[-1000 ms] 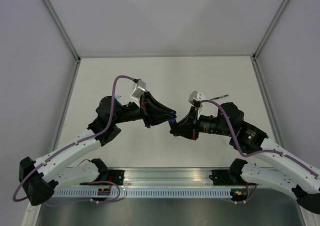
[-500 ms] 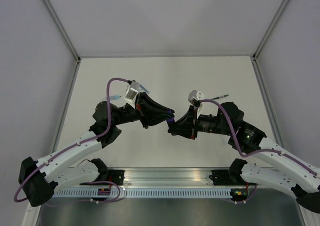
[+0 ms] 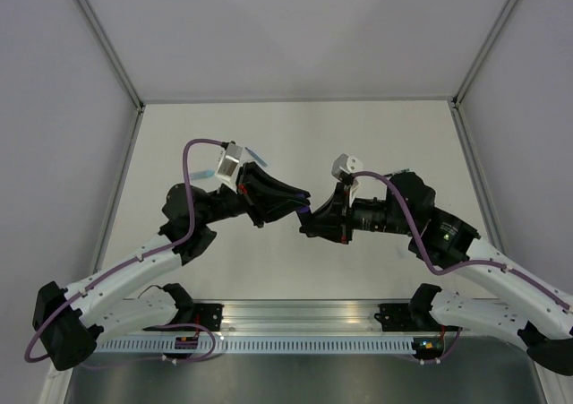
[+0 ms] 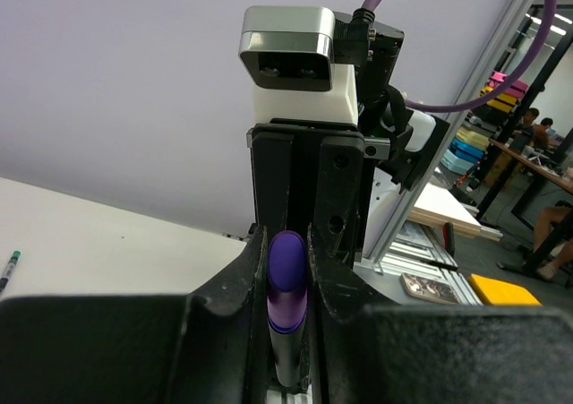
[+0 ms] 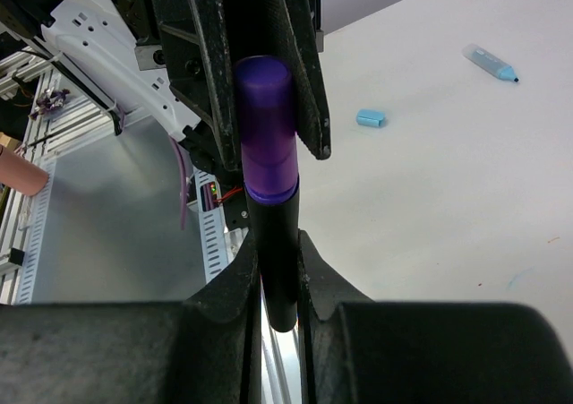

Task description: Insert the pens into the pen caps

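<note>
Both arms meet in the air above the table (image 3: 376, 126), wrists tip to tip. Right gripper (image 5: 277, 244): fingers narrow, clamped on the barrel of the black marker (image 5: 273, 220). Left gripper (image 4: 286, 243): fingers narrow, clamped on the purple cap (image 5: 266, 126). Cap and barrel in one line, cap sitting over the barrel's end; how deep, cannot tell. Beyond, flat on the table: light blue cap (image 5: 370, 117), then light blue marker (image 5: 491, 62), near each other, not touching. Thin green pen (image 4: 11, 265) lies on the table, at the edge of the left wrist view
</note>
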